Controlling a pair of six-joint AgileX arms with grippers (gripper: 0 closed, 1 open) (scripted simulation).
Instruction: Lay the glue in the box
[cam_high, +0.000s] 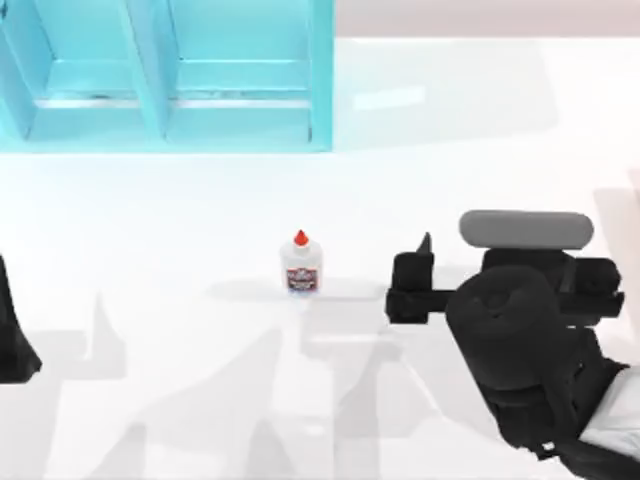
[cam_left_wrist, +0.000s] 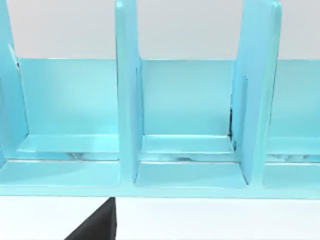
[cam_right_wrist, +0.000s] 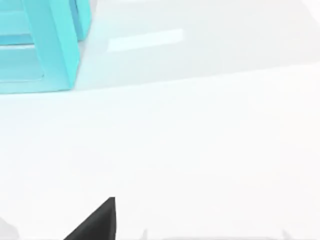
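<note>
The glue (cam_high: 301, 266), a small squat white plastic bottle with a red-orange pointed cap and a blue-and-red label, stands upright on the bare white table (cam_high: 180, 400), near its middle and well apart from the box (cam_high: 320, 80), a pale turquoise open-fronted case split by upright dividers into compartments, which sits at the far left of the table. The right gripper (cam_high: 412, 285), black and two-fingered, hovers to the right of the bottle at about its level, apart from it and holding nothing; whether its fingers are spread or closed cannot be told from these views. The left arm (cam_high: 15, 340) sits parked at the left edge of the table, and its wrist camera looks straight into the box's compartments; the state of its fingers cannot be told either. The bottle is probably light and fairly stiff, though its smooth plastic wall may be slippery and could give a little under pressure. Being short with a flat base, it could tip if nudged at the cap. The best hold looks to be across the labelled body, below the tapering shoulder, with the fingers closing evenly from both sides; the narrow cap would offer a poor, sliding purchase.
</note>
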